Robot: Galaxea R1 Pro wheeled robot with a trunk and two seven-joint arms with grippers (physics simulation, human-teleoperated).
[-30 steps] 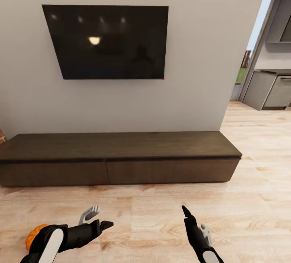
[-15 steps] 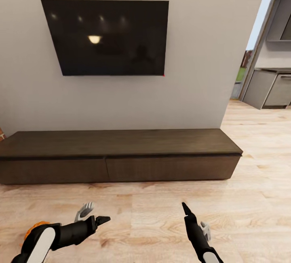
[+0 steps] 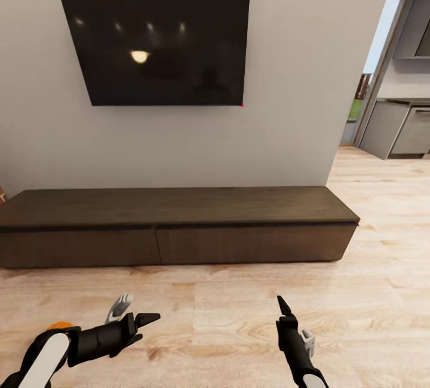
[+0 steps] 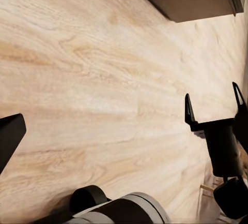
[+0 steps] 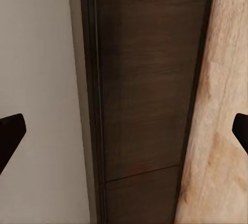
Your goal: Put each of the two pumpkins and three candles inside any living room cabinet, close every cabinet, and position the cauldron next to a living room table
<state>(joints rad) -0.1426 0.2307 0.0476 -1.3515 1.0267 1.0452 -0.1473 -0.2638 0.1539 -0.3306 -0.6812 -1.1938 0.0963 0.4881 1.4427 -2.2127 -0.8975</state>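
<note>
- Two drawer fronts on the cabinet sit flush and shut, so its inside is hidden; its flat top is bare.
- Left gripper hangs over the floor, fingers apart.
- Right gripper faces the cabinet, fingers spread wide.
- Orange pumpkin peeks from behind the left arm.

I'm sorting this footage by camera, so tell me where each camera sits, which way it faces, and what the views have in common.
Head view: high on the robot, facing the wall television and the cabinet, over the left gripper and right gripper.
Left wrist view: on the left arm, looking across the wooden floor; the right gripper shows at its edge.
Right wrist view: on the right arm, aimed at the cabinet front, fingertips at both edges.
Shared: all three show cabinet and floor.
</note>
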